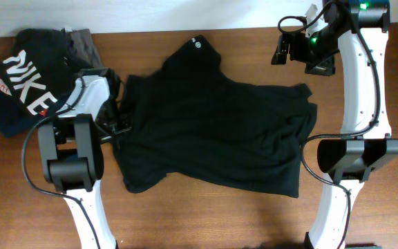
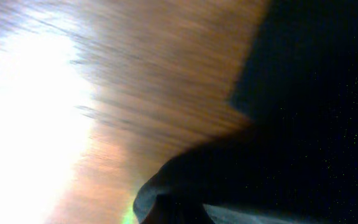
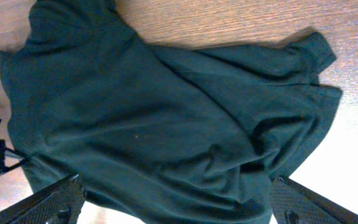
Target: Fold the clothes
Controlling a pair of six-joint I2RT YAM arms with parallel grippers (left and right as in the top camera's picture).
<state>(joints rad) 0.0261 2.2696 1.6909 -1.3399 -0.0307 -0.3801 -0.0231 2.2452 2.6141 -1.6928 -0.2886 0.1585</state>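
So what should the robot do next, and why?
Probably lower the right tool onto the shirt's bunched right side and grab it. That tool is open and up off the shirt, while the left tool, shut, seems to hold the left edge.

I read one text only: large white NIKE lettering (image 1: 25,81) on the dark garment (image 1: 12,121). The round white mark (image 1: 197,43) on the black T-shirt (image 1: 220,131) is too small to read.
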